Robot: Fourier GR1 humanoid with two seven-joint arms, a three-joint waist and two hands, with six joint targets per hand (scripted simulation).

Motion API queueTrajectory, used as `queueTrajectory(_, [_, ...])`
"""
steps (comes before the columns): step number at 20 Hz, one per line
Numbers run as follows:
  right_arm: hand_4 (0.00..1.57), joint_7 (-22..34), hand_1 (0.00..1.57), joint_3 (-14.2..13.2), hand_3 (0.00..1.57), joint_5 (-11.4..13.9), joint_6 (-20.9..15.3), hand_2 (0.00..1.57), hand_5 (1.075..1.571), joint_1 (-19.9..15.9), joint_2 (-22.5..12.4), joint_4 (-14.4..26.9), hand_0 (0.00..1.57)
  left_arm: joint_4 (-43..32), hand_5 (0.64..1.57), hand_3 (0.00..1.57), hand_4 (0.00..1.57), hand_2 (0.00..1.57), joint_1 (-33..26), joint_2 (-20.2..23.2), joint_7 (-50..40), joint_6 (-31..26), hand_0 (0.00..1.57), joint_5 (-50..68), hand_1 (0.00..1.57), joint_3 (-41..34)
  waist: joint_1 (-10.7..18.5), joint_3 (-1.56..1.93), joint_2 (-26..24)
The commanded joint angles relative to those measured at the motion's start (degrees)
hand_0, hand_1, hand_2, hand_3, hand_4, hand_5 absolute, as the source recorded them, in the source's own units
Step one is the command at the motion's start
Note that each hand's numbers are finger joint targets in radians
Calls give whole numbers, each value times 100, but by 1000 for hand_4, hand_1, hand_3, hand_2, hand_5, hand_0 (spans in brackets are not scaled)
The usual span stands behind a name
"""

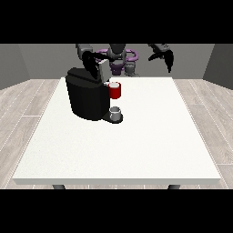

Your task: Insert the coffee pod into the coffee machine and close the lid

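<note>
One white counter (136,154) fills most of the front view, near edge broad, far edge narrower toward the robot. Grey plank floor (22,104) shows on both sides.

Left of centre on the counter stands the coffee machine (86,98): black, bulky, upright body. Its front faces the view's right. At its base a small dark drip tray sticks out to the right w/ a grey cup (116,113) standing upright on it, mouth up.

Directly above the cup, approx. at the machine's head, sits a red cylinder (115,91), prob. the pod holder; its long axis is vertical, open end up. A pale spot shows at its top rim; can't tell if that's the coffee pod itself, so the pod's exact place and heading can't be read beyond that spot.

Behind the red part, the lid (103,69), a light grey panel, stands raised, i.e. not closed over the holder.

Hand at the view's left (91,68) is over the machine's top rear, just beside the raised lid; fingers too dark against the machine, can't tell whether clenched, grasping or released.

Farther back, hand at the view's right (164,57) hangs in the air above the counter's far edge, well apart from the machine, fingers drooping down, relaxed, holding nothing.

Robot torso (117,57) is at the far end, purple bands visible.
</note>
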State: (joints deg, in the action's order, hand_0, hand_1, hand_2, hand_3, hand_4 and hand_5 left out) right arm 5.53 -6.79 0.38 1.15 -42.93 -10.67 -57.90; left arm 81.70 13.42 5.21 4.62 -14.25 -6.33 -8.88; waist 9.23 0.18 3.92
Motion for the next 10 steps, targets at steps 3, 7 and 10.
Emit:
queueTrajectory(3, [107,53,0,171,0,156,40,0,1571,-663,10,0,0,65,1571,0,319,0,198,-72,-106,80,0,-83,0,168,230,-18,111])
queueTrajectory(7, [0,-52,0,362,0,259,111,0,1571,-489,168,26,0,168,1571,0,337,0,48,-198,-305,147,0,-101,0,274,344,-16,-9])
queueTrajectory(10, [0,207,0,445,0,487,-178,0,1571,-888,148,-148,0,-96,1571,0,365,0,109,-37,305,8,0,-61,0,162,484,-21,300])
